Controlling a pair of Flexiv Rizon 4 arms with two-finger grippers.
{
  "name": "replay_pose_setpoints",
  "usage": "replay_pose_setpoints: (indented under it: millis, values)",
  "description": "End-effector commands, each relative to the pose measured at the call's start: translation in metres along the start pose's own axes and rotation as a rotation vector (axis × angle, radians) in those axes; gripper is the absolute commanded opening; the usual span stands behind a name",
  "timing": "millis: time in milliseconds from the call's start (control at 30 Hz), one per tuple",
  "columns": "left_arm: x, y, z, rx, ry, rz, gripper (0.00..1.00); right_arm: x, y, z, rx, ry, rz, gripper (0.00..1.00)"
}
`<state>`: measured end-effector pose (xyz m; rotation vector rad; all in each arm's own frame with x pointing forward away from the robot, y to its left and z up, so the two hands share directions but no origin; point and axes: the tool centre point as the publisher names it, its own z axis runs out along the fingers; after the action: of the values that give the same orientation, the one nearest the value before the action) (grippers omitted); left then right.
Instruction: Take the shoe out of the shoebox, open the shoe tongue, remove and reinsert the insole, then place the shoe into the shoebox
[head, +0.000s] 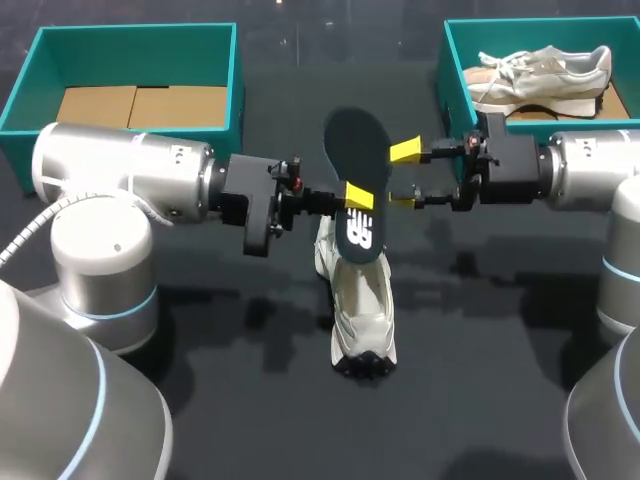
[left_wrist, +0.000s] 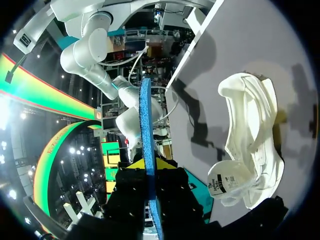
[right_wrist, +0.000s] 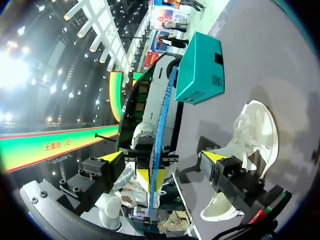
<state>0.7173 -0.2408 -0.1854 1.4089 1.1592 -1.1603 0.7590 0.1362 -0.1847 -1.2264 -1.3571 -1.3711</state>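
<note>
My left gripper (head: 355, 197) is shut on a dark insole (head: 360, 165) and holds it upright above the table's middle. In the left wrist view the insole (left_wrist: 146, 130) shows edge-on, blue, pinched between the yellow tips of that gripper (left_wrist: 150, 164). The white shoe (head: 360, 300) lies on the table just under it, opening upward (left_wrist: 250, 145). My right gripper (head: 405, 175) faces the insole from the right and stands open. In the right wrist view the insole (right_wrist: 160, 120) runs between the wide-spread fingers of the right gripper (right_wrist: 162, 157) without touching them, and the shoe (right_wrist: 250, 145) lies beyond.
A teal shoebox (head: 130, 80) with cardboard on its floor stands at the back left (right_wrist: 200, 70). A second teal box (head: 460, 70) at the back right holds another pale shoe (head: 540, 75), close behind my right wrist.
</note>
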Motion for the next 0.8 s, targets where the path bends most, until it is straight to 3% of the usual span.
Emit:
replay_pose_setpoints:
  millis: [33,133,367,467,600,800]
  values:
    - [0.004,-0.001,0.010,-0.008,0.000,0.006,0.00,0.000,0.004,0.006,0.006,0.001,-0.005,1.00]
    - [0.005,-0.002,0.012,-0.016,0.001,0.005,0.00,-0.002,0.006,0.011,0.026,0.010,-0.004,0.96]
    - [0.005,0.000,0.015,-0.023,0.013,0.019,0.00,-0.002,0.006,0.019,0.049,0.009,0.005,0.49]
    - [0.005,0.000,0.015,-0.026,0.018,0.025,0.00,-0.003,0.006,0.020,0.048,0.009,0.005,0.40]
    - [0.006,0.001,0.015,-0.034,0.022,0.030,0.00,-0.003,0.005,0.021,0.043,0.012,0.003,0.36]
    - [0.007,0.001,0.016,-0.042,0.027,0.034,0.00,-0.003,0.004,0.021,0.040,0.012,0.005,0.20]
